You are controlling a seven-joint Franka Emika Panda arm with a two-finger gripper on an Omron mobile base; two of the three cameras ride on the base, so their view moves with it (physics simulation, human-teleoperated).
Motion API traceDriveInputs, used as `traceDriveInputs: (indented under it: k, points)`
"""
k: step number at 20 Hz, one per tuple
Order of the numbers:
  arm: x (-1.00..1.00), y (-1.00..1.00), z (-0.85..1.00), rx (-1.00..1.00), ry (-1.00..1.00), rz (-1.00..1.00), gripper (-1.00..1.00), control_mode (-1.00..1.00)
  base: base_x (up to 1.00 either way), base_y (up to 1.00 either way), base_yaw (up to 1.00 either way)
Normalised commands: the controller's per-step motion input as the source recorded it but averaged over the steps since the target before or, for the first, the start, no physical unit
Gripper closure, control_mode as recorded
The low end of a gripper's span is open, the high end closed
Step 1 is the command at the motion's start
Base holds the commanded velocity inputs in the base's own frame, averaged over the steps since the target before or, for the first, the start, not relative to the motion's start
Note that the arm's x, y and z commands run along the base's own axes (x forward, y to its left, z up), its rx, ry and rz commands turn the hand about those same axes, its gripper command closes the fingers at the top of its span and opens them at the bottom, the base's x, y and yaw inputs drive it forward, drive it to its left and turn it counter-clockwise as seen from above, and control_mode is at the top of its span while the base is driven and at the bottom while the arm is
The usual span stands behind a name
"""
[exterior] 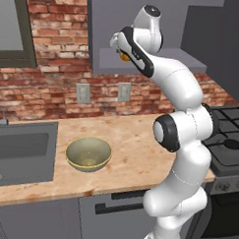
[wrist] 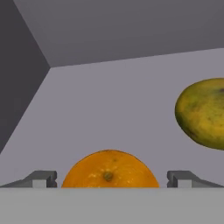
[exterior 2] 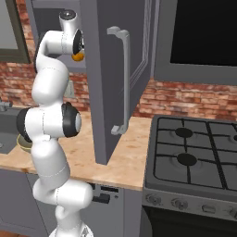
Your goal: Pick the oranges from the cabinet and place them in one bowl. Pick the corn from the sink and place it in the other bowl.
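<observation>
a: hand view puts the bright orange fruit [wrist: 109, 169] right between the two finger tips, on the grey floor of the cabinet [wrist: 113, 92]. the gripper [wrist: 112, 178] looks spread, a tip on either side with a gap to the peel, so i'd say it grips nothing yet.

b: and the second one?

a: the yellow-green orange [wrist: 202, 113] sits off to one side of the hand, further in, apart from the first.

b: where's the arm in the base views?

a: reaching high into the cabinet. in the left base view the orange fruit [exterior: 124, 56] peeks out just under the wrist; in the right base view it shows beside the open cabinet door [exterior 2: 118, 78].

b: so how much is done?

a: nothing, as far as i can judge. the bowl [exterior: 88, 153] on the counter [exterior: 135, 142] is empty in the left base view. the sink [exterior: 21, 154] lies beside it, and i can't make out any corn in the part visible. the other bowl i can't pick out for sure either.

b: what's left, then?

a: everything: both oranges into one bowl, then the corn into the other.
</observation>
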Motion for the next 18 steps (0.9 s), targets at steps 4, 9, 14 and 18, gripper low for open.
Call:
traceDriveInputs:
  k: [4,9,14,18]
  points:
    - [0.00,0.00,0.00,0.00,0.00,0.00,1.00,-1.00,0.00,0.00,0.00]
    - [0.00,0.00,0.00,0.00,0.00,0.00,1.00,-1.00,0.00,0.00,0.00]
    - [0.00,0.00,0.00,0.00,0.00,0.00,1.00,-1.00,0.00,0.00,0.00]
    - [0.00,0.00,0.00,0.00,0.00,0.00,1.00,-1.00,0.00,0.00,0.00]
